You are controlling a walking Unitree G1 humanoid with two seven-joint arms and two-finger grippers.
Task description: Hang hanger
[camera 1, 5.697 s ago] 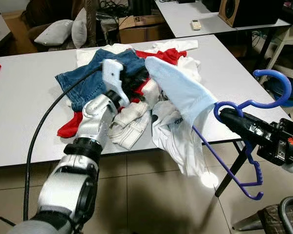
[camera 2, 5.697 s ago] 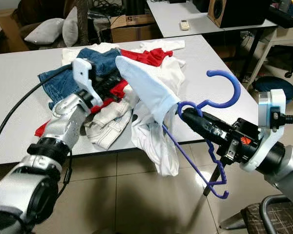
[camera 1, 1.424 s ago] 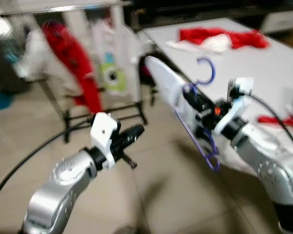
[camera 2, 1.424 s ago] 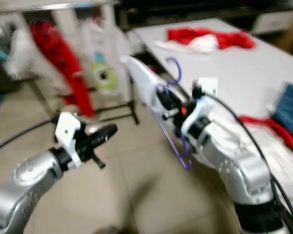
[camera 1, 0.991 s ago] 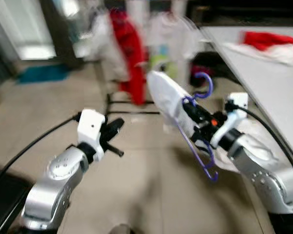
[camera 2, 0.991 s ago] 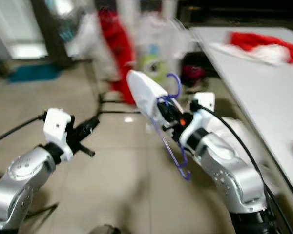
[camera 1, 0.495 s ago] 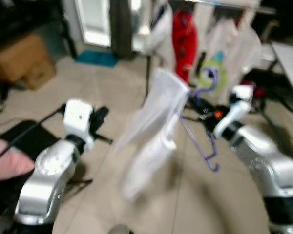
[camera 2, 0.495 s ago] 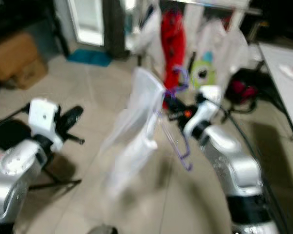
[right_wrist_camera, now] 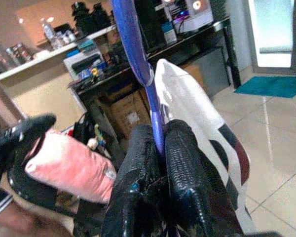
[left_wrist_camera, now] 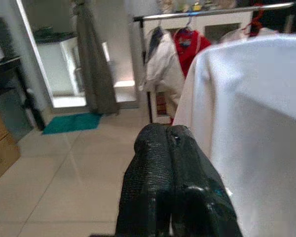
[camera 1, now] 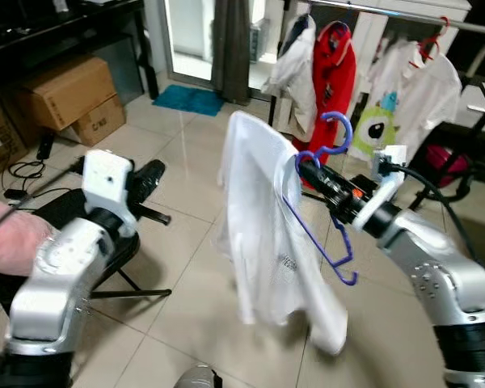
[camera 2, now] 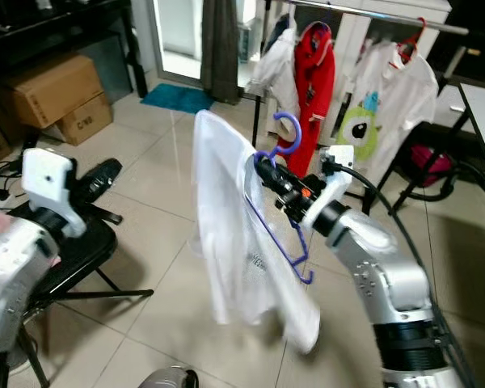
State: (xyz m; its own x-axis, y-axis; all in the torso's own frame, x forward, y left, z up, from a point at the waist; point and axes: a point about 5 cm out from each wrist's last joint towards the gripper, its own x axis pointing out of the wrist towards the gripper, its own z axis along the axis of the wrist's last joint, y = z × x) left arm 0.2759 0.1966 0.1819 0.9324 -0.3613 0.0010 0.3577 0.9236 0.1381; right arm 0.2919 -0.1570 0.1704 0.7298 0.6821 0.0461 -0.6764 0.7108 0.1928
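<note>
Right gripper point(camera 1: 305, 171) is clamped on the blue hanger point(camera 1: 327, 137) just below its hook; in the right wrist view the blue stem point(right_wrist_camera: 148, 89) runs up between the two black fingers point(right_wrist_camera: 185, 148), which pinch it from both sides. The hanger is held in mid-air in front of the robot, hook upward, its lower bar sloping down toward the right arm.

A white shirt point(camera 1: 263, 242) is draped over the hanger's far shoulder and hangs down well clear of the tiled floor point(camera 1: 170, 307). It carries a small dark print point(camera 1: 284, 260) near mid-height. The near shoulder of the hanger is bare, ending in a small upturned hook point(camera 1: 349, 279).

Left gripper point(camera 1: 149, 179) is raised at the robot's left and grips nothing. The left wrist view shows its two fingers point(left_wrist_camera: 160, 163) pressed together with no gap, pointing toward the white shirt, not touching it.

The clothes rail point(camera 1: 404, 10) stands behind, well apart from the held hanger. On it: a pale jacket point(camera 1: 295, 69), a red shirt point(camera 1: 333, 69), and a white shirt with a green one-eyed monster print point(camera 1: 404, 89) on a red hanger point(camera 1: 438, 32). The blue hook is lower than the rail and not on it.

Cardboard boxes point(camera 1: 69, 97) sit at far left, a teal mat point(camera 1: 190, 99) lies by the doorway, and a dark curtain point(camera 1: 230, 44) hangs beside it. A black chair point(camera 1: 73, 222) with a pink cushion point(camera 1: 4, 242) sits under the left arm.
</note>
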